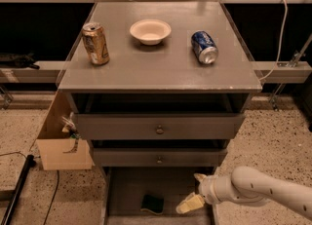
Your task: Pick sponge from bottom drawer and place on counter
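The sponge, dark green on top, lies flat near the front of the pulled-out bottom drawer. My gripper hangs over the right side of that drawer, just to the right of the sponge and apart from it. It is open, with one pale fingertip low and the other higher up, and nothing between them. The white arm reaches in from the lower right. Above the drawers, the grey counter spans the cabinet top.
On the counter stand a gold can at the left, a white bowl in the middle and a blue can on its side at the right. Two knobbed drawer fronts overhang the tray. A cardboard box sits left of the cabinet.
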`<state>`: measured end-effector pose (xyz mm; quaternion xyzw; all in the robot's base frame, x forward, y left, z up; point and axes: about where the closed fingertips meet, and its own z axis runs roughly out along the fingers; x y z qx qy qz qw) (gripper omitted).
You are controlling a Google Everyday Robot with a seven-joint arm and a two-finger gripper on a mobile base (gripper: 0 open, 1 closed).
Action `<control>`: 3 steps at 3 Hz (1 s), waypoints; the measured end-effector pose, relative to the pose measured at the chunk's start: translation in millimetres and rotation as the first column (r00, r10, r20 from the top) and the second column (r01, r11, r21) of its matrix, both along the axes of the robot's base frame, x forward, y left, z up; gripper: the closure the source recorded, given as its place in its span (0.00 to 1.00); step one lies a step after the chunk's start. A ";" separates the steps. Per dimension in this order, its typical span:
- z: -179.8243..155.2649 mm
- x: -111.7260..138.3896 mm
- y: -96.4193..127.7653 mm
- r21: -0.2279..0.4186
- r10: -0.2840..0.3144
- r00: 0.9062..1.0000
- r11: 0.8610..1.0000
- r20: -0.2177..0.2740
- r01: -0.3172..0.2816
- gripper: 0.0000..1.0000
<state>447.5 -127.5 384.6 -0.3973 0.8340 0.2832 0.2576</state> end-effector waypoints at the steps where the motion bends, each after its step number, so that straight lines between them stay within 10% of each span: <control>1: -25.4 3.3 8.6 0.017 -0.021 1.000 1.000 0.011 0.021 0.00; 3: -72.1 30.1 21.9 0.046 -0.089 0.993 0.995 0.074 0.086 0.00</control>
